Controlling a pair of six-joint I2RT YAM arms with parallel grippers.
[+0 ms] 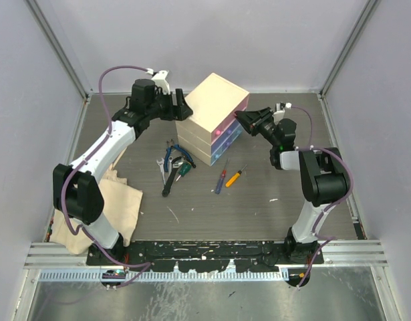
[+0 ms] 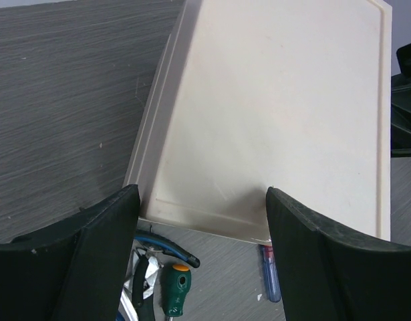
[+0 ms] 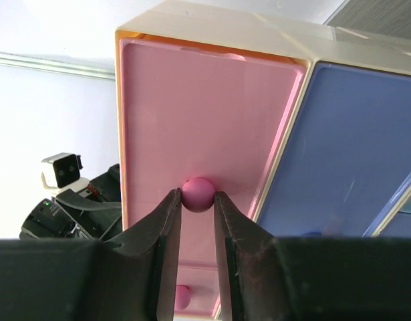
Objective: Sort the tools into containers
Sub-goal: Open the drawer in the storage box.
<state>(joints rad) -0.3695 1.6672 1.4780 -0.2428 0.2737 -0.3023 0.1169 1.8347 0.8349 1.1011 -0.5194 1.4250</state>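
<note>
Nearest, on the table (image 1: 292, 194) in front of the chest (image 1: 217, 103), nothing is sorted yet: a red screwdriver (image 1: 220, 181) and an orange screwdriver (image 1: 234, 177) lie just before its drawer face, and off its front left corner sit the blue pliers (image 1: 172, 155) and a green screwdriver (image 1: 185, 170). None of them is in a drawer, so the step in hand looks to be opening one. At the front of the chest, the right claw (image 3: 197, 198) is closed on the pink knob (image 3: 198, 190) of the pink drawer (image 3: 205, 120), its fingers (image 3: 166, 224) pressing either side, and the drawer seems fully pushed in. Behind the chest, at its far left side, the left claw (image 2: 202, 194) stands wide open and holds nothing; whether it touches the cream wall I cannot tell. The next move likely calls for a straight, level pull away from the chest, with that open claw bracing it so the light box does not slide along.
</note>
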